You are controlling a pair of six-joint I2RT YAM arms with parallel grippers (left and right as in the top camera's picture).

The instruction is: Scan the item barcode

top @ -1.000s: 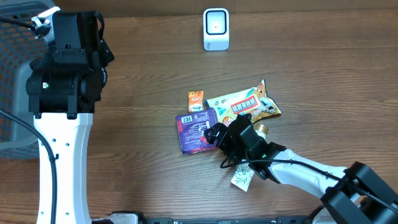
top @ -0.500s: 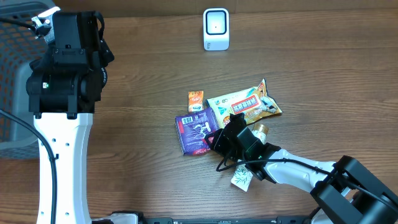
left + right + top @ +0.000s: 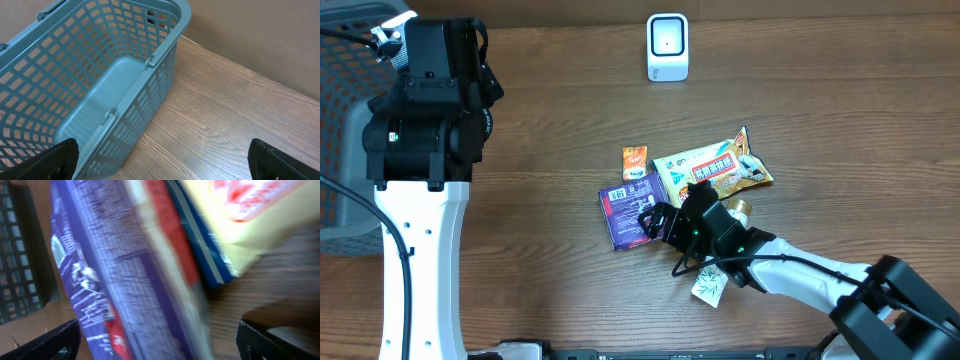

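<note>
Packet (image 3: 623,212) on bench (image 3: 540,265), mid-pile, long axis roughly toward scanner (image 3: 667,46); right end effector (image 3: 653,220) at its right edge, fingers spread, straddling it, nearer; left end effector (image 3: 162,155) open, well apart over basket (image 3: 100,75).

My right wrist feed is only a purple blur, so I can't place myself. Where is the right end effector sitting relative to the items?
Observer: Overhead shows the right end effector at the right edge of the purple packet, with the jaws apart.
Operator: Where is the scanner from there?
Observer: The white scanner stands at the far side, well apart from the packet and beyond the other items.
Operator: And the other arm?
Observer: The left end effector is open and holds nothing. It hangs beside a blue basket.
</note>
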